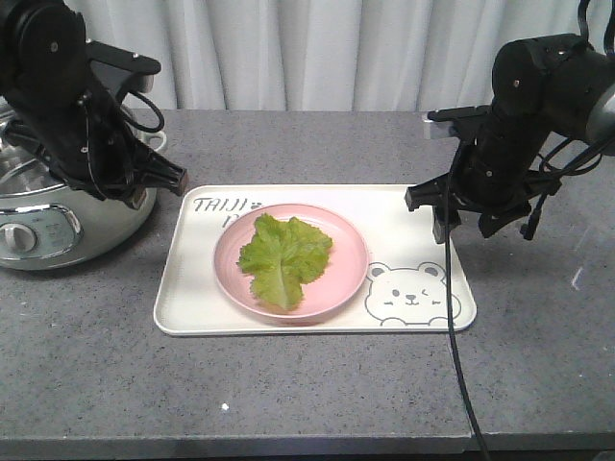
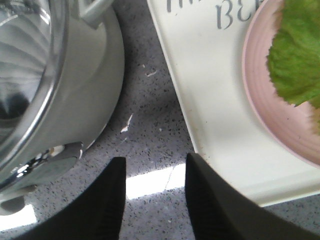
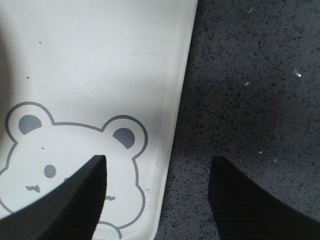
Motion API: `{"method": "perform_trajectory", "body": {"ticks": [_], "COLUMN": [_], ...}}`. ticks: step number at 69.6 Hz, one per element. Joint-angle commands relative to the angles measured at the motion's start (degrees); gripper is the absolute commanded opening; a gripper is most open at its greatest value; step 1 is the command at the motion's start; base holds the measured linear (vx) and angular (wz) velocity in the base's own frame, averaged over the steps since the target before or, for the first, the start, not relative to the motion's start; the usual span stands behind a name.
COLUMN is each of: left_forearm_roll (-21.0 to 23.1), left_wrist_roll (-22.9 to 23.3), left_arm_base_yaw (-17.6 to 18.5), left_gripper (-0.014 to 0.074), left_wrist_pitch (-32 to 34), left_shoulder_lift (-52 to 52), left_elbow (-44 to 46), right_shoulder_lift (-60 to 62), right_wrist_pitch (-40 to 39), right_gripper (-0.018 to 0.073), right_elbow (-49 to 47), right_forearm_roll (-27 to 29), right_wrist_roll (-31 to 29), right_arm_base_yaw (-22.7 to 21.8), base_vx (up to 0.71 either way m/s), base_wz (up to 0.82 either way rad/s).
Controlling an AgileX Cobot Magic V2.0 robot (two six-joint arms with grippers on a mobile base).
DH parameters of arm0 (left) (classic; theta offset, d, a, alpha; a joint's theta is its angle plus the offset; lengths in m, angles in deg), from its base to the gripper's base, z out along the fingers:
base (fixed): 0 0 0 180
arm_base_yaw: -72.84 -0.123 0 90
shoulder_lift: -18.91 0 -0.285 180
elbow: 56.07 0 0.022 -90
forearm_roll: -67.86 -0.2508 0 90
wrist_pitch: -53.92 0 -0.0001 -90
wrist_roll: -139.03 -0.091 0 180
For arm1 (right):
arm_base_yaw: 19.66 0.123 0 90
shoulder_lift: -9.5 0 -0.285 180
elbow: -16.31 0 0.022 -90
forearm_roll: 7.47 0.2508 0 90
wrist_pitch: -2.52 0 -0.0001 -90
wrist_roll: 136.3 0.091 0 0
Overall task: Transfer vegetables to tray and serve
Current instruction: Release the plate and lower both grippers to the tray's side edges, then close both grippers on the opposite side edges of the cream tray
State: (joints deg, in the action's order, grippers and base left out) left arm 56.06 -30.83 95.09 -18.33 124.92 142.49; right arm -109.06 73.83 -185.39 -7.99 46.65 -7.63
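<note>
Left gripper (image 2: 155, 172) hangs open and empty over the grey counter (image 1: 288, 403), between the steel pot (image 1: 67, 216) and the left rim of the tray (image 2: 210, 100). On the tray sits a pink plate (image 1: 341, 279), and the lettuce leaf (image 1: 283, 252) lies flat on it, so the transfer looks done. Right gripper (image 3: 159, 167), likewise spread and empty, straddles the tray's right rim beside the bear face (image 3: 60, 145). Serving appears left to do: neither gripper grips the tray yet.
</note>
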Motion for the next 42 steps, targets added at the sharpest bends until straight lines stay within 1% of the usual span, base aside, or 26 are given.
{"method": "perform_trajectory", "body": {"ticks": [1,10,15,18,28,42], "left_forearm_roll": [1.19,1.95,3.15,3.87,5.69,5.75], "left_wrist_roll": [1.28,3.20,3.21,3.21,3.11,3.16], "left_arm_base_yaw": [-0.20,-0.26,-0.26,-0.26,-0.26,-0.26], "left_gripper": [0.0272,0.0272,0.0272,0.0272,0.0272,0.0272], "left_wrist_pitch": [0.74,0.73,1.27,1.39,1.34,1.32], "left_shoulder_lift": [-1.64,-0.06,0.67,0.97,2.00,2.47], "left_elbow": [0.22,-1.18,-2.23,-2.52,-2.59,-2.54], "right_shoulder_lift": [3.14,3.14,3.14,3.14,3.32,3.44], "right_wrist_pitch": [2.29,2.33,2.33,2.33,2.33,2.33], "right_gripper": [0.0427,0.0427,0.0427,0.0427,0.0427,0.0427], "right_elbow": [-1.29,-1.29,-1.29,-1.29,-1.29,-1.13], "right_forearm_roll": [-0.64,-0.41,0.13,1.39,0.52,1.39], "right_wrist_roll": [0.25,0.39,0.61,0.67,0.93,1.47], "right_arm_base_yaw": [-0.17,-0.17,-0.17,-0.17,-0.17,-0.17], "base_vx": [0.00,0.00,0.00,0.00,0.00,0.00], "base_wz": [0.00,0.00,0.00,0.00,0.00,0.00]}}
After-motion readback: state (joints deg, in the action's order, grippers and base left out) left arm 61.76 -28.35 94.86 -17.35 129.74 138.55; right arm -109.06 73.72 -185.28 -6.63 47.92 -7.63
